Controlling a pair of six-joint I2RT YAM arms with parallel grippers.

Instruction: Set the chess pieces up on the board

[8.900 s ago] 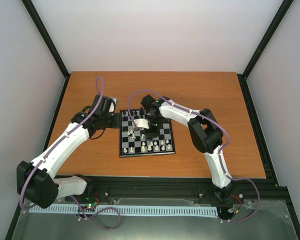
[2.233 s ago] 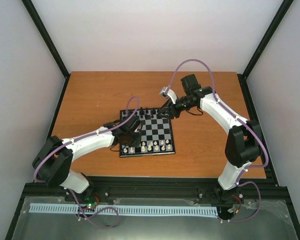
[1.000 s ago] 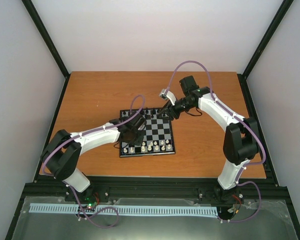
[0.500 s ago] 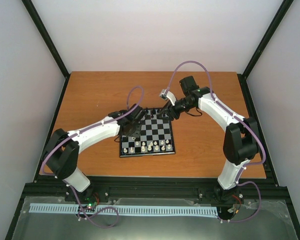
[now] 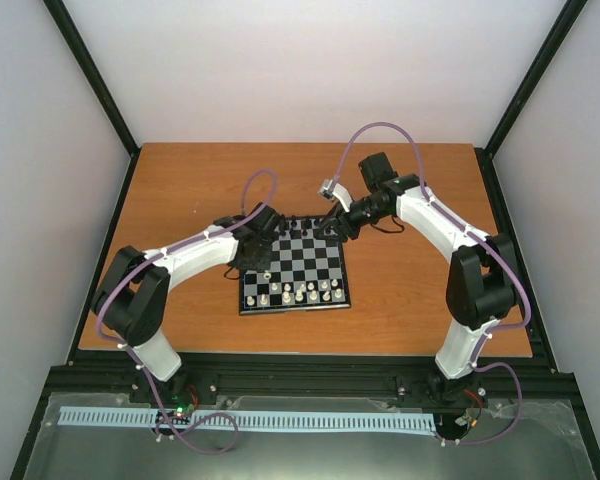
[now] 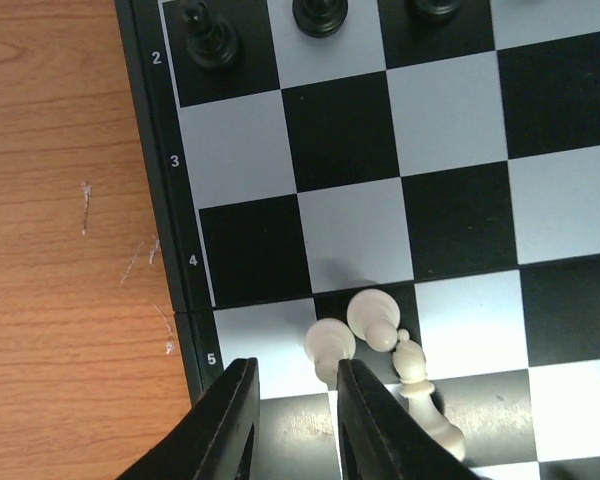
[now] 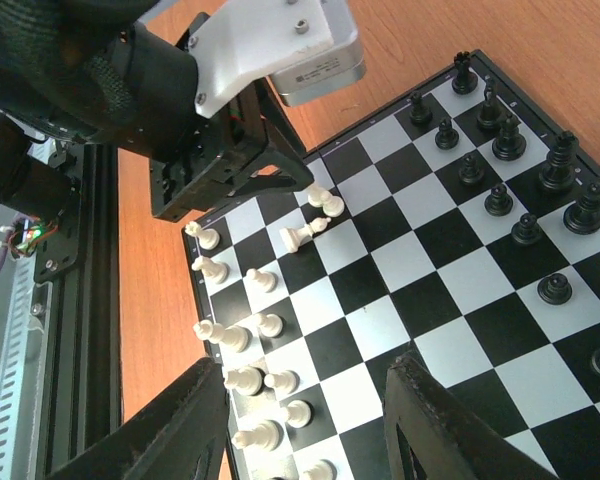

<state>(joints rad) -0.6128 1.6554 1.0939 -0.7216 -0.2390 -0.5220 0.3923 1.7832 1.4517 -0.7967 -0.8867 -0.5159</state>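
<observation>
Step in hand: collecting misplaced cream pieces. The left gripper (image 6: 293,375) stood narrowly parted and empty. Three cream pieces (image 6: 380,320) clustered just beyond its right finger on the board (image 6: 450,110). Next move: shift right and straddle one. The right gripper (image 7: 308,365) stood partly open, empty.

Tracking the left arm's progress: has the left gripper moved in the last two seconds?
Yes. The left gripper has moved along the left side of the board, toward its far edge.

A wooden bench (image 5: 180,190) of orange-brown grain fills the enclosure, with a few pale scratches on its surface. Plain white walls (image 5: 310,70) stand on three sides, met by black corner posts (image 5: 92,80). A black rail (image 5: 310,372) edges the near side above a grey metal shelf (image 5: 320,455). The light is soft and even
</observation>
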